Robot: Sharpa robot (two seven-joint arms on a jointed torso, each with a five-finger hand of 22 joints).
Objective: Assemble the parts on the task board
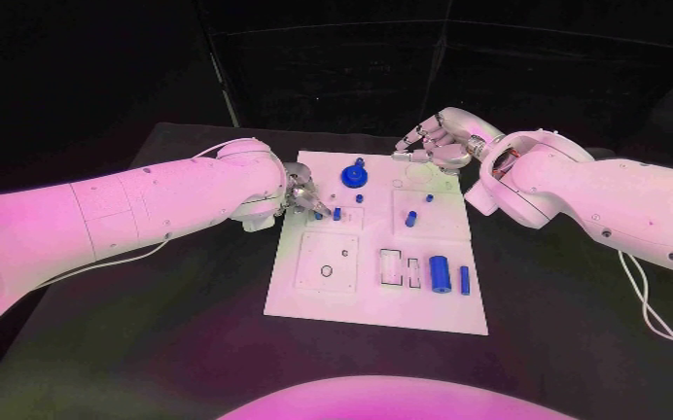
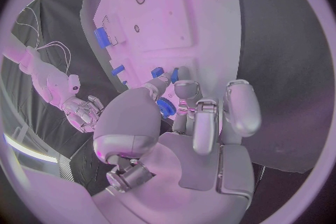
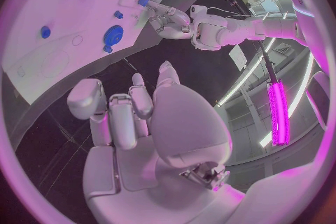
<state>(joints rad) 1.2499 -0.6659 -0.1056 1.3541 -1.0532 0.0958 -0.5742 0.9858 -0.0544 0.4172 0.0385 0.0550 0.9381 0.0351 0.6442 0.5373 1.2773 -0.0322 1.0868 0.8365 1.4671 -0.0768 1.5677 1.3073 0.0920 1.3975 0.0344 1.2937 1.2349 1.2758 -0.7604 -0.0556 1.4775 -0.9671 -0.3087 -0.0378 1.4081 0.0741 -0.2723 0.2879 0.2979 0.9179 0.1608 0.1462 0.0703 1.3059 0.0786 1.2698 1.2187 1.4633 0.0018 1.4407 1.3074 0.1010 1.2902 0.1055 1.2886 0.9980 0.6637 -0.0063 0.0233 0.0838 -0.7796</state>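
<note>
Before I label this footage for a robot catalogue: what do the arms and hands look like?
Both arms are smooth, rounded white shells with bulging joints; a thin pale cable loops along each. The left hand and right hand are pale grey, many-fingered, with broad rounded finger segments and a flat palm plate, seen close in the wrist views.

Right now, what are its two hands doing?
Left hand: fingers touching a small blue part; grip cannot be told.
Right hand: open, holding nothing.
</note>
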